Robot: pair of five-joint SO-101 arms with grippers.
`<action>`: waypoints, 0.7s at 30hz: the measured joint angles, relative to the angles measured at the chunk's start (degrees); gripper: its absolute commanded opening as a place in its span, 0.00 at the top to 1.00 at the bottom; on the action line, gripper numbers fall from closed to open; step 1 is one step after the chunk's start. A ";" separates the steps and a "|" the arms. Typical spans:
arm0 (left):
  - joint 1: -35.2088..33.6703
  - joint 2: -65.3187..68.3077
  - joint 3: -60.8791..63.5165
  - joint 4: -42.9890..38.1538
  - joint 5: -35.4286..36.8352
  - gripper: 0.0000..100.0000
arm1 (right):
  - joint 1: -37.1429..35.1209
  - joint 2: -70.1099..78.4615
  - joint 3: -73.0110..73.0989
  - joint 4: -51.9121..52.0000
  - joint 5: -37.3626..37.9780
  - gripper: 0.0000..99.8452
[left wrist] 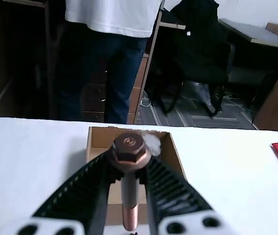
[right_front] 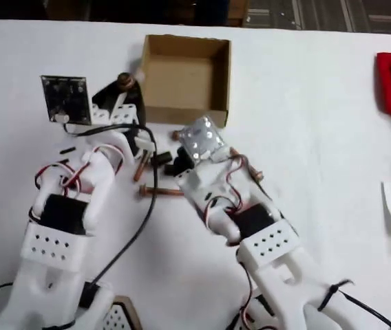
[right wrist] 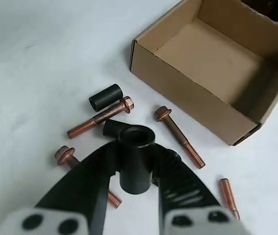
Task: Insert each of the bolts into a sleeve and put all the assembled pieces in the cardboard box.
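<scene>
The left gripper (left wrist: 129, 165) clamps a bolt (left wrist: 128, 205), head at its tip. The right gripper (right wrist: 136, 154) grips a sleeve (right wrist: 134, 171), apparently lengthwise between the jaws.

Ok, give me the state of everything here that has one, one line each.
left gripper, shut on a bolt
bolt, held with its head at the fingertips, no sleeve on it
right gripper, shut on a sleeve
sleeve, held, bore empty
cardboard box, open, empty as far as shows
loose bolts, lying flat on the table, none sleeved
loose sleeves, lying on their sides
</scene>
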 measured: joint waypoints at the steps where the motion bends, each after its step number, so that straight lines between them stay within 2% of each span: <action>1: 0.18 0.00 0.00 -0.18 0.09 0.97 | 0.00 0.00 2.20 -3.16 0.00 0.98; 5: 0.26 0.00 0.26 -0.26 1.05 0.97 | -0.35 0.00 11.25 -17.41 -0.44 0.98; 10: 0.35 0.00 0.26 -0.26 7.12 0.97 | -0.26 0.00 15.38 -30.07 -0.53 0.98; 15: 0.35 2.02 0.62 -0.35 8.09 0.97 | -0.26 0.00 15.65 -32.35 -0.53 0.98; 21: 0.35 14.15 -3.78 0.35 8.09 0.97 | 0.44 0.00 15.65 -32.79 -0.53 0.98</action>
